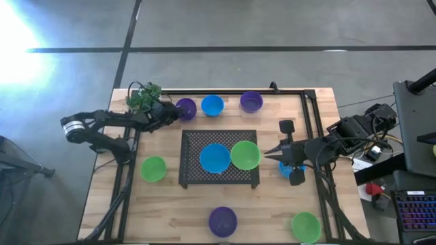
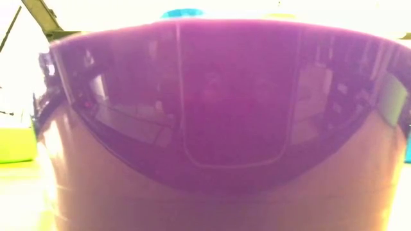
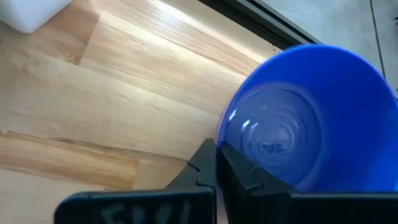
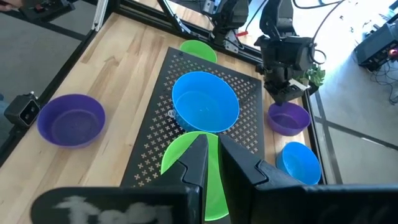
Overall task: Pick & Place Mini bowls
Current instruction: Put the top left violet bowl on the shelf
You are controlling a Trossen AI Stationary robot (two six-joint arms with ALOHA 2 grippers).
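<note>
Your right gripper is empty, up beside the green bowl, fingers nearly shut, bowl lying straight ahead over the mat, touching the blue bowl. Left gripper: cannot tell.

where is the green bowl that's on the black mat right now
In the high view, the green bowl sits on the right edge of the black mat, touching the blue bowl on its left, with the right end effector just beside it.

Blue bowl, green bowl, touching, upright
</note>
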